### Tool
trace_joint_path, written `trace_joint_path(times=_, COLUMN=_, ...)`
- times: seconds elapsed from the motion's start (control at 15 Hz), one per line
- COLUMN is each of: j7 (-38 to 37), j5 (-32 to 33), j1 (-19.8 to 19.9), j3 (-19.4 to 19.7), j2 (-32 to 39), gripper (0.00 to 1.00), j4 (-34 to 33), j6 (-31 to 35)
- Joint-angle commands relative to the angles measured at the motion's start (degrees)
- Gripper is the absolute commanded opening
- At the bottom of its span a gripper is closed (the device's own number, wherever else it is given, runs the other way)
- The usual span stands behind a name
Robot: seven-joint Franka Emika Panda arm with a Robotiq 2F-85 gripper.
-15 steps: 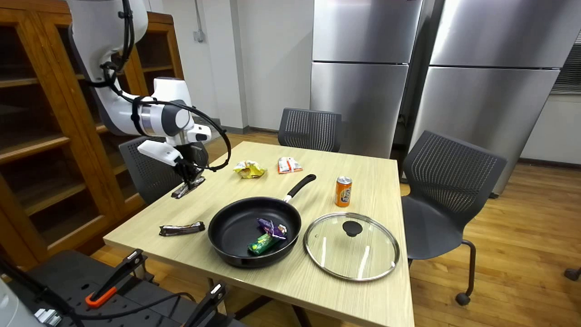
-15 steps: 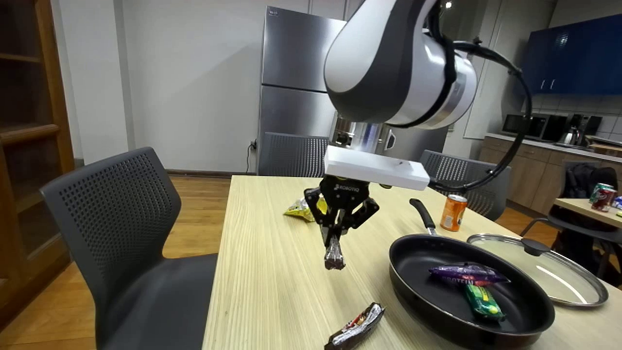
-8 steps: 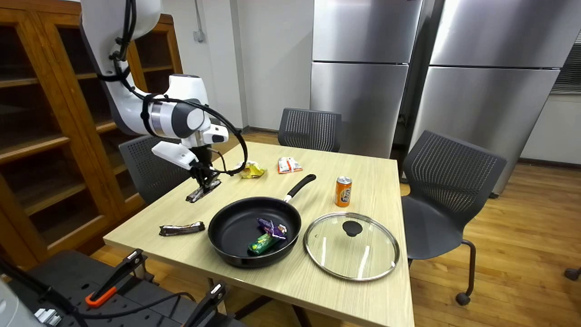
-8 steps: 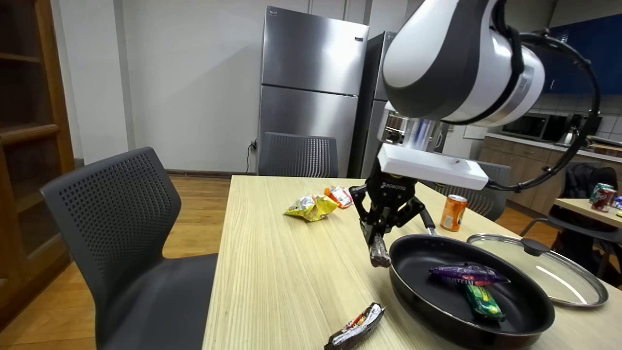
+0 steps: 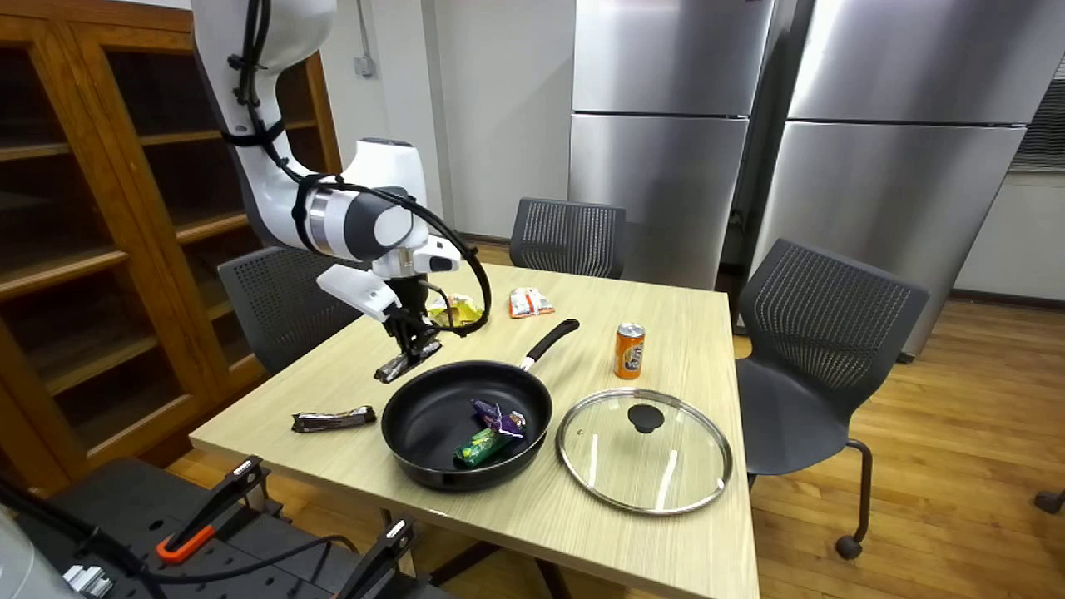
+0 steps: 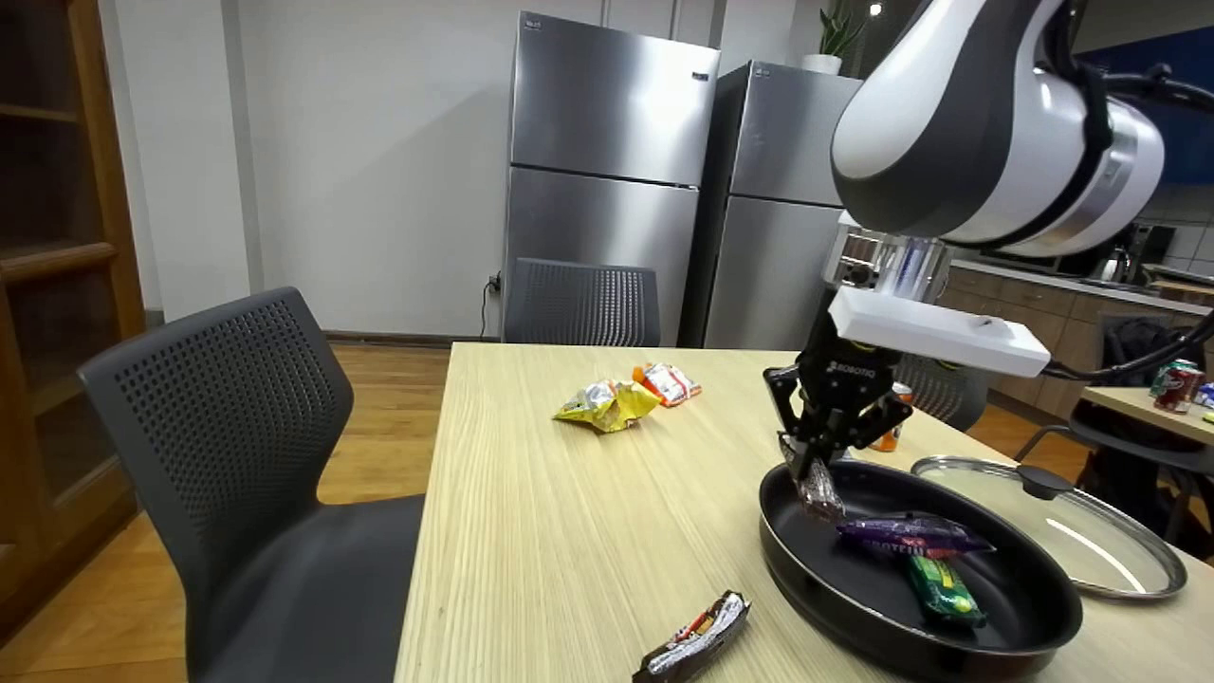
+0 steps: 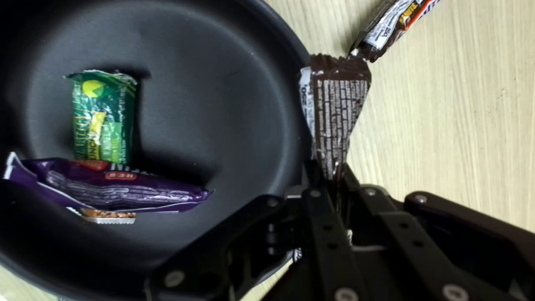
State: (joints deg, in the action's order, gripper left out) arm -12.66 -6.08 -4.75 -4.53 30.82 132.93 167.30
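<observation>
My gripper (image 7: 330,173) is shut on a dark brown wrapped bar (image 7: 336,108), whose wide end sticks out beyond the fingertips. In the wrist view that bar overlaps the rim of the black frying pan (image 7: 200,92); how high it hangs I cannot tell. Inside the pan a green wrapped bar (image 7: 104,121) lies partly under a purple wrapper (image 7: 121,188). Another brown bar (image 5: 333,419) rests on the table left of the pan. In an exterior view the gripper (image 6: 808,457) appears at the pan's far-left rim, with the held bar (image 6: 821,498) tilted downward.
A glass lid (image 5: 616,466) with a black knob lies right of the pan, and an orange can (image 5: 629,358) stands behind it. The pan's handle (image 5: 553,339) points backward. A yellow bag (image 6: 607,406) and a white-orange bag (image 5: 528,303) lie farther back. Chairs (image 5: 824,349) surround the table.
The arm has swung rightward in both exterior views, carrying the brown bar from the table's left side to the pan's rim. The other items have stayed put.
</observation>
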Motion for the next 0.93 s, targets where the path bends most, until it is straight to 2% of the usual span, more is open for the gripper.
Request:
trace_joint_path(times=0.0, j7=2.18, j5=-2.27, j1=3.08, j3=-0.56, j2=-1.75, gripper=0.03, j4=1.11, j6=-1.13)
trace_joint_path(times=0.2, j7=2.62, j5=-3.36, j1=5.43, j3=-0.64, j2=-0.71, gripper=0.03, j4=-0.09, j6=-2.19)
trace_joint_path(times=0.47, j7=1.09, j5=-3.45, j1=5.6, j3=1.69, j2=1.09, gripper=0.03, j4=-2.13, j6=-3.05)
trace_joint_path(times=0.87, j7=1.62, j5=-5.1, j1=7.48, j3=1.08, j2=5.69, gripper=0.03, j4=-7.93, j6=-3.35)
